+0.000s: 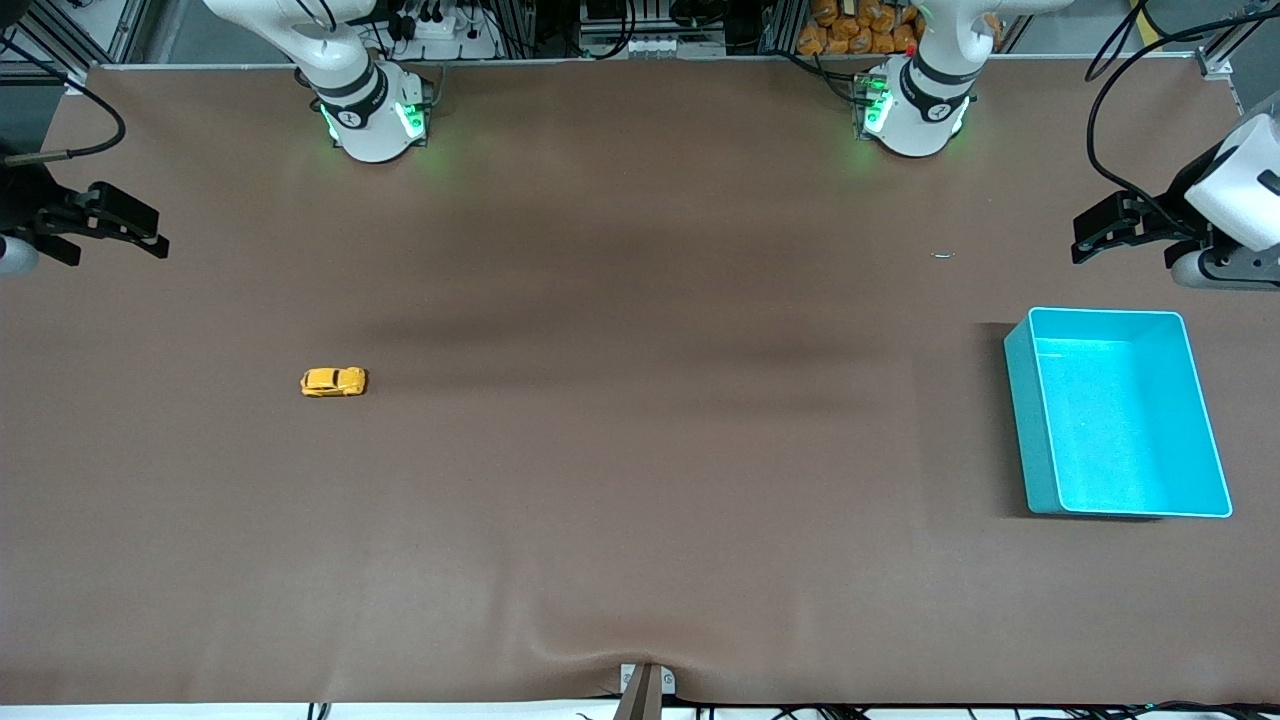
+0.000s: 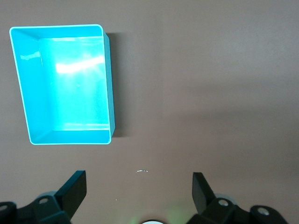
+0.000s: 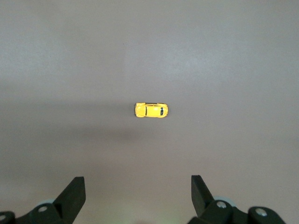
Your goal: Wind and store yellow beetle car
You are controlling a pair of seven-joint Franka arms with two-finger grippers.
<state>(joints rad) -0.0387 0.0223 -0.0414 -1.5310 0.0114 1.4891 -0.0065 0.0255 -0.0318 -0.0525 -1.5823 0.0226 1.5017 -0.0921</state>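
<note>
The yellow beetle car (image 1: 333,381) sits on its wheels on the brown table (image 1: 640,500), toward the right arm's end, well apart from the teal bin (image 1: 1017,400), which appears empty. Both grippers hang above the table's ends with fingers spread and holding nothing: the right gripper (image 1: 140,232) and the left gripper (image 1: 1095,235).

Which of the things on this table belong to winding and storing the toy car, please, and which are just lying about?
Part of the job:
- yellow car, on the table toward the right arm's end
- teal bin, empty, toward the left arm's end
- right gripper, open, above the car
- left gripper, open, beside the bin

Just lying about:
- small pale scrap, on the brown table cover
</note>
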